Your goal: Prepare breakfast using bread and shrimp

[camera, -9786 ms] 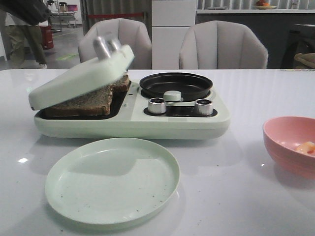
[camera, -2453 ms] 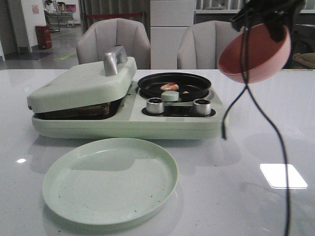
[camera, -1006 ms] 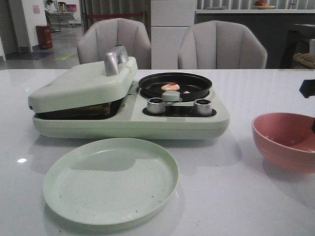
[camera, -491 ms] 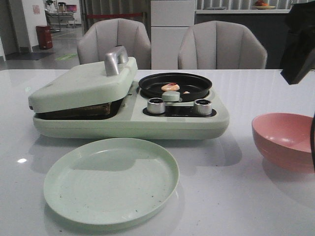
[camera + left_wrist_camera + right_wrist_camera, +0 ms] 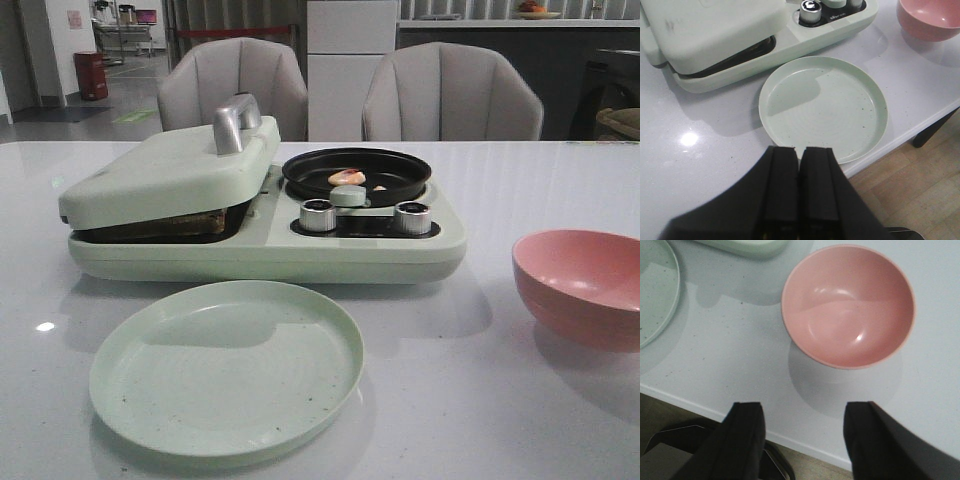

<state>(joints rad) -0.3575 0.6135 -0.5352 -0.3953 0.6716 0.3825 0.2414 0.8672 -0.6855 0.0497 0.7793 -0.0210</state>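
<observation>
Shrimp (image 5: 346,177) seemingly crosswise in pan (image 5: 400,185)

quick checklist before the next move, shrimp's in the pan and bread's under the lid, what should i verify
1. Shrimp in the black pan: ok, it lies inside the rim.
2. Bread under the press lid: ok, a dark edge shows in the gap; how toasted it is, cannot tell.
3. Pink bowl emptied and set down: ok, nothing inside, upright on the table.
4. Green plate ready in front of the cooker: ok, nothing on it.
5. Left gripper free: ok, jaws closed on nothing.
6. Right gripper free: ok, jaws open, clear of the bowl.
</observation>
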